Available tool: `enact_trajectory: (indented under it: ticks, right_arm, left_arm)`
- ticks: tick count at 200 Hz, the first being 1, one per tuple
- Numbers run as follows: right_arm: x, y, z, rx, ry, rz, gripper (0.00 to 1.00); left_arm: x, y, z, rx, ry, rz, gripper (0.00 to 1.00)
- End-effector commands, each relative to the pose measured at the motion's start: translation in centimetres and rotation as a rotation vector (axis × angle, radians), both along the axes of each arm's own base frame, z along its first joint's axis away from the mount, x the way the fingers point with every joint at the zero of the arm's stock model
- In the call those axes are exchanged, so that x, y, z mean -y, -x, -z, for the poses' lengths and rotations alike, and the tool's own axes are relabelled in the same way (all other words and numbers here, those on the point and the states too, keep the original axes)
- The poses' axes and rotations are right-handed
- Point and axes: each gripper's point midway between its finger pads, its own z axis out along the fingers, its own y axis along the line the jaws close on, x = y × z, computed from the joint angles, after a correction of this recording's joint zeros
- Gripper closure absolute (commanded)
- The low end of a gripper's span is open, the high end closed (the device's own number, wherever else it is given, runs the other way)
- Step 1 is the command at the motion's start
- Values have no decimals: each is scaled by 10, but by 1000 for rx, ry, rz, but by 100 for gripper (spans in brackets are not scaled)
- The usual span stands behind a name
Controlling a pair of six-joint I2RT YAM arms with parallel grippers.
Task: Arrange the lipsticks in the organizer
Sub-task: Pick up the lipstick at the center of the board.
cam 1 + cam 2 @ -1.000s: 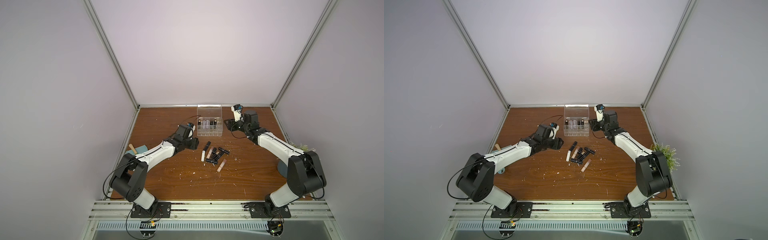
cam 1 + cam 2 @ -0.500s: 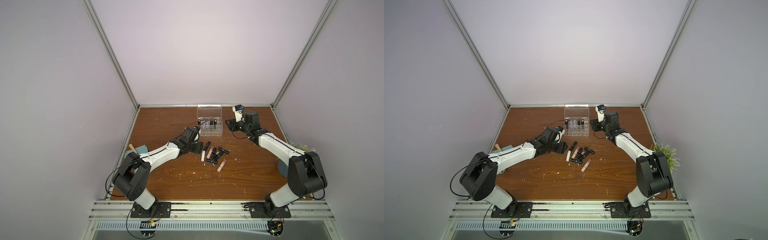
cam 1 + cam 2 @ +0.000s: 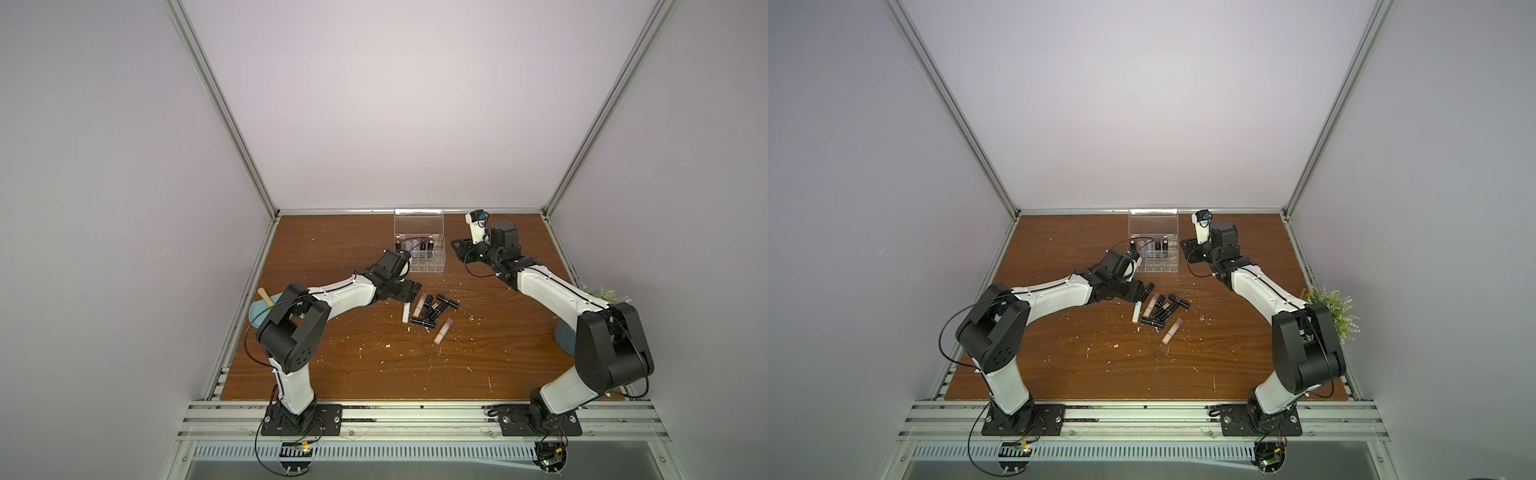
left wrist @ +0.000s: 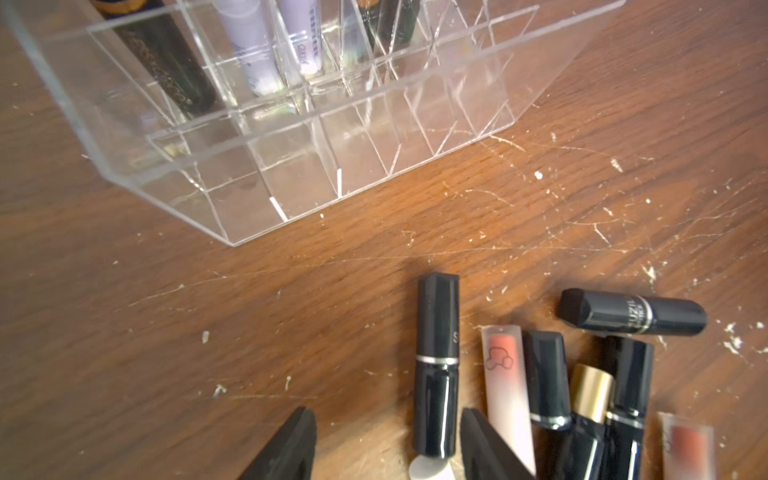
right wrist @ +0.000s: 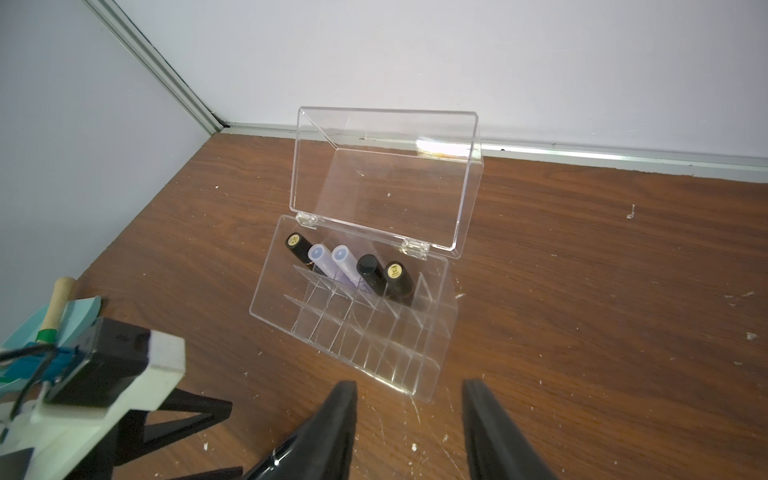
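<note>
Right wrist view tells the score: the organizer (image 5: 374, 357) stands near the back wall, lid (image 5: 386, 166) up, five lipsticks (image 5: 368, 266) upright in its rear row, the other rows bare; most of the job is left, I'd say; the loose tubes (image 3: 432, 309) lie heaped on the table (image 3: 374, 374) in front of it; the left gripper (image 4: 386, 415) hangs low there, jaws spread either side of a black tube (image 4: 436, 365), not pinching; the right gripper (image 5: 409, 386) waits beside the organizer, spread, empty; the dustpan (image 5: 79, 313) sits well aside, blocking nothing.

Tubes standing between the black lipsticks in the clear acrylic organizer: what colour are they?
The two tubes are lavender, clearest in the right wrist view.
</note>
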Motion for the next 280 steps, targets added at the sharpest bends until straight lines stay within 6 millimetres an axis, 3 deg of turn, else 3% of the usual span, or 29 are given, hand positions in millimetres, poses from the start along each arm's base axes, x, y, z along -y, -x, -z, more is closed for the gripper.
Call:
enact_trajectory:
  ticks: [1,49,92,145,280]
  right_arm:
    - [-2,-5,-6,20,-16,-8,53]
    - [-3,-5,-5,16,-14,-10,53]
    - [-3,-4,-5,14,-14,-12,53]
    - [-4,-4,-5,13,-16,-15,53]
    - [-3,-5,-5,10,-13,-16,53]
  left_arm:
    - [13,-6,-7,19,7,28,40]
    - [30,-4,10,-22,-64,53,39]
    - [25,-2,23,-71,-96,30,40]
    - [17,0,23,-73,-124,13,41]
    - [18,-1,40,-123,-169,13,49]
